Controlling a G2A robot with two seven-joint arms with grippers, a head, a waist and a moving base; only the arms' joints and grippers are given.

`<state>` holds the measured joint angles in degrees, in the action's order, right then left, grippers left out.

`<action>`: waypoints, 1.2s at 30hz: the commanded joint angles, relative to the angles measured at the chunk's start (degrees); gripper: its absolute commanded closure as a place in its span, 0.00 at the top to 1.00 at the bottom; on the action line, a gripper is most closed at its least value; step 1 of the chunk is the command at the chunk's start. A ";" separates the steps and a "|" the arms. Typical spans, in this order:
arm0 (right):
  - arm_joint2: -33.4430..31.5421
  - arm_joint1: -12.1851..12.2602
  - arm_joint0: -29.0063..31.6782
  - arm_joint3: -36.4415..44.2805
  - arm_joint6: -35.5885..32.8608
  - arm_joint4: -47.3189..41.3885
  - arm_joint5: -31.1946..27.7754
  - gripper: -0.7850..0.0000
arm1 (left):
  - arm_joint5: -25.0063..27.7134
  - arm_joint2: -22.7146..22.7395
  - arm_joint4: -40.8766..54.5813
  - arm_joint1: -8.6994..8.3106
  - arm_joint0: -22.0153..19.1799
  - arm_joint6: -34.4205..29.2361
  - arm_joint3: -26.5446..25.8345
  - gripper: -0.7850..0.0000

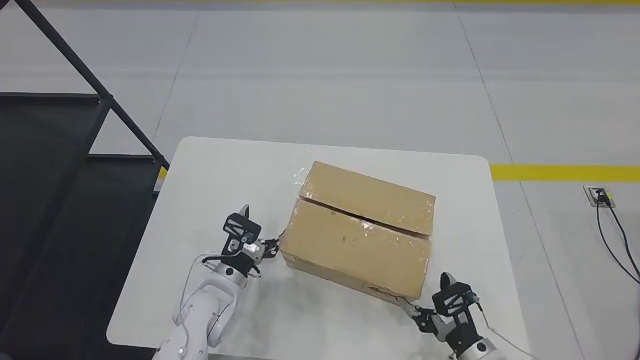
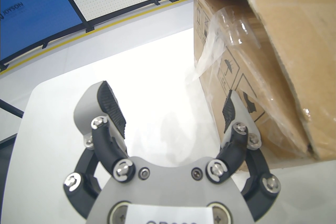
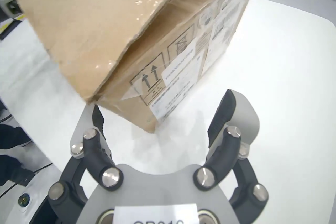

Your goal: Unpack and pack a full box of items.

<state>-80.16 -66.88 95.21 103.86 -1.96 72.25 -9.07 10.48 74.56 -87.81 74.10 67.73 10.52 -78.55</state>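
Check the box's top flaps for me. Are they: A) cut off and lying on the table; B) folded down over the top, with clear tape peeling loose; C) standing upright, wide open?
B: the top view shows the cardboard box with its top flaps folded down to a seam, and clear tape hangs loose off one end.

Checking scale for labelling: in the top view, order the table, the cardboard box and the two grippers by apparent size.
1. table
2. cardboard box
3. left gripper and right gripper: these look about alike, so no ranking between them.
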 commanded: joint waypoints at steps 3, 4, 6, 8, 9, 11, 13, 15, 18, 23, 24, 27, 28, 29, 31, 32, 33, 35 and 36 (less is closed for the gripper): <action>0.97 -0.26 -1.01 -0.21 0.19 0.11 1.63 1.00 | -0.30 0.01 0.23 -0.02 0.63 0.06 -0.42 1.00; 1.01 -0.31 -1.28 -0.30 0.16 0.06 2.00 1.00 | -0.42 0.01 0.33 -0.01 0.78 0.05 -0.52 1.00; 1.13 -0.46 -1.70 -0.52 -0.28 -0.98 2.74 1.00 | -0.58 -0.09 0.34 -0.01 1.06 0.01 -0.76 1.00; 1.04 -0.60 -2.44 -0.71 -1.11 -1.81 4.04 1.00 | -0.52 -0.34 0.31 0.01 1.34 -0.12 -1.04 1.00; 1.03 -0.68 -2.86 -0.89 -1.50 -2.20 4.72 1.00 | -0.45 -0.51 0.08 0.01 1.46 -0.18 -1.18 1.00; 1.03 -0.84 -3.56 -1.22 -1.71 -3.06 5.69 1.00 | -0.32 -0.81 -0.26 0.01 1.69 -0.20 -1.51 1.00; 0.87 -0.94 -3.96 -1.49 -1.88 -3.74 6.33 1.00 | -0.30 -1.12 -0.41 0.03 1.90 -0.23 -1.91 1.00; 0.63 -1.02 -4.20 -1.71 -1.88 -4.57 6.45 1.00 | -0.20 -1.47 -0.61 0.05 2.09 -0.26 -2.27 1.00; 0.26 -1.04 -4.15 -1.80 -1.53 -5.18 5.77 1.00 | -0.45 -1.64 -0.73 0.07 2.31 -0.21 -2.57 1.00; -1.78 -0.69 -1.96 -0.32 0.92 -7.79 -0.87 1.00 | -2.11 0.87 -1.21 -0.36 3.36 0.27 -2.98 1.00; -2.41 -0.54 -1.19 0.24 1.85 -8.21 -3.13 1.00 | -2.50 1.75 -1.78 -0.54 3.78 0.52 -3.10 1.00; -4.61 0.06 1.60 2.26 5.99 -8.21 -11.92 1.00 | -3.51 3.75 -6.56 -1.21 4.43 1.18 -2.38 1.00; -5.39 0.24 2.67 2.91 7.79 -8.18 -14.45 1.00 | -3.99 4.02 -9.28 -1.44 4.30 1.92 -1.59 1.00; -6.16 0.38 3.70 3.59 9.52 -8.21 -16.41 1.00 | -4.85 3.99 -12.79 -1.65 3.94 2.94 -0.47 1.00; -7.41 0.61 5.65 5.12 12.28 -7.86 -19.55 1.00 | -6.12 3.24 -19.44 -2.02 2.86 6.91 2.28 1.00; -7.91 0.72 6.54 5.76 13.10 -7.68 -20.95 1.00 | -5.66 2.92 -20.85 -2.13 2.42 8.58 3.95 1.00; -8.51 0.80 7.48 6.37 13.60 -7.69 -21.46 1.00 | -5.69 2.95 -20.91 -2.16 2.06 9.65 4.31 1.00; -8.68 0.82 7.81 6.64 13.67 -7.61 -21.58 1.00 | -5.69 2.95 -20.91 -2.16 2.06 9.65 4.31 1.00; -8.68 0.82 7.81 6.64 13.67 -7.61 -21.58 1.00 | -5.69 2.95 -20.91 -2.16 2.06 9.65 4.31 1.00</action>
<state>-88.89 -66.05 103.12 110.57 11.80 64.65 -30.77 4.79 77.48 -108.92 71.93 69.74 20.55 -74.11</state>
